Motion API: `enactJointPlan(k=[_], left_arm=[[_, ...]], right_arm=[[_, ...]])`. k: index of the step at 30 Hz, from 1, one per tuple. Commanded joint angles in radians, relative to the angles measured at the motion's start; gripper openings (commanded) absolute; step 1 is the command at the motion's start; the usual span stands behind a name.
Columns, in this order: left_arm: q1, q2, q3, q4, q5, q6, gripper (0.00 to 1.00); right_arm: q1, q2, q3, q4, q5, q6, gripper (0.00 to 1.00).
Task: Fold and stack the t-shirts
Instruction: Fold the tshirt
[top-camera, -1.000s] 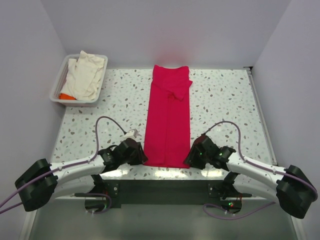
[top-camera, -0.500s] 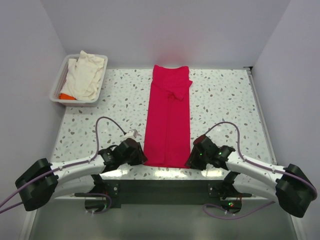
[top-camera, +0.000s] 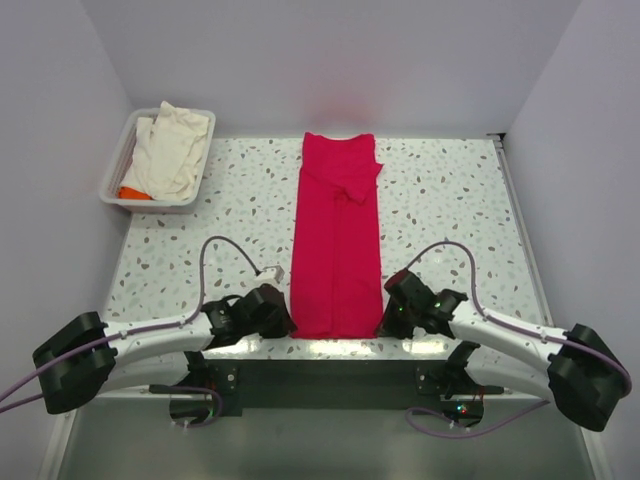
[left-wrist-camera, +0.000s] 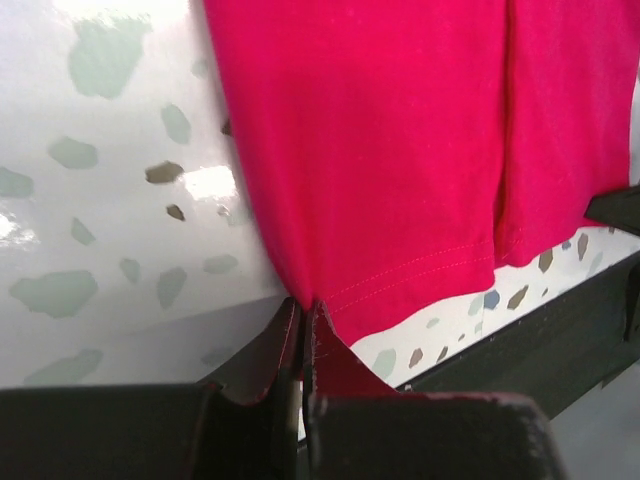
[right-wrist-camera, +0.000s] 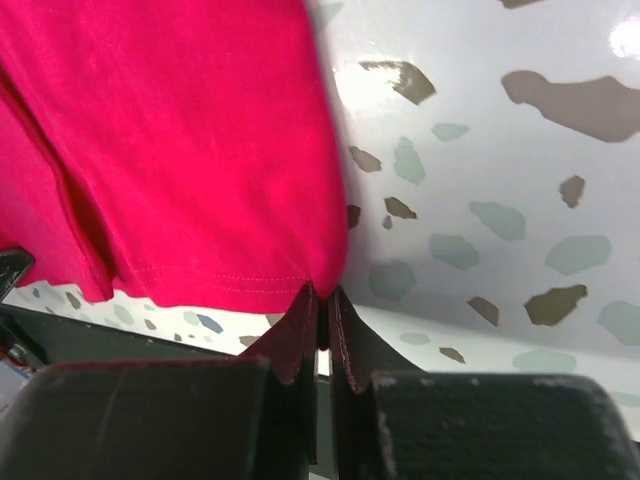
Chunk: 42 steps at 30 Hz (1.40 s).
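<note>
The crimson-red t-shirt (top-camera: 336, 240) lies folded into a long narrow strip down the middle of the table, sleeves folded in at the far end. My left gripper (top-camera: 283, 323) is shut on its near left hem corner (left-wrist-camera: 305, 300). My right gripper (top-camera: 385, 322) is shut on its near right hem corner (right-wrist-camera: 322, 290). Both corners sit just above the table near its front edge. The cream-white t-shirt (top-camera: 172, 148) lies crumpled in the tray, with a bit of orange fabric (top-camera: 131, 192) under it.
A white plastic tray (top-camera: 196, 196) stands at the far left corner of the speckled table (top-camera: 450, 210). White walls close in the back and both sides. The table's front edge (top-camera: 340, 345) runs just below the shirt hem.
Both grippers have drawn slightly toward the near edge with the hem corners, pulling the shirt taut and straighter; the near hem now sits a little closer to the front edge.
</note>
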<state>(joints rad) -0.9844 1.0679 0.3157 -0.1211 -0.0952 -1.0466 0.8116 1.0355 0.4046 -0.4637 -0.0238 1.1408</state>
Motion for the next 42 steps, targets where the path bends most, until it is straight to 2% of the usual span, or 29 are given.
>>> enactJointPlan(k=[1, 7, 11, 17, 24, 30, 35, 42], left_arm=[[-0.060, 0.004, 0.023, -0.071, -0.020, -0.039, 0.00], [-0.123, -0.054, 0.040, -0.118, -0.043, -0.092, 0.00], [-0.102, -0.072, 0.132, -0.155, -0.086, -0.023, 0.00], [0.022, 0.079, 0.343, -0.152, -0.061, 0.137, 0.00], [0.138, 0.277, 0.525, -0.098, -0.064, 0.180, 0.00], [0.240, 0.435, 0.626, -0.046, -0.084, 0.172, 0.00], [0.297, 0.570, 0.750, -0.040, -0.087, 0.195, 0.00], [0.374, 0.704, 0.899, -0.054, -0.072, 0.224, 0.00]], right_arm=[[0.003, -0.034, 0.016, -0.111, 0.028, -0.044, 0.00], [0.032, -0.141, 0.051, -0.208, 0.027, -0.055, 0.00], [0.032, -0.138, 0.150, -0.236, 0.061, -0.128, 0.00], [0.031, 0.024, 0.401, -0.230, 0.197, -0.236, 0.00], [-0.043, 0.268, 0.592, -0.145, 0.289, -0.311, 0.00], [-0.158, 0.445, 0.690, -0.021, 0.249, -0.371, 0.00], [-0.193, 0.561, 0.824, -0.015, 0.292, -0.432, 0.00], [-0.282, 0.713, 0.962, 0.029, 0.256, -0.461, 0.00]])
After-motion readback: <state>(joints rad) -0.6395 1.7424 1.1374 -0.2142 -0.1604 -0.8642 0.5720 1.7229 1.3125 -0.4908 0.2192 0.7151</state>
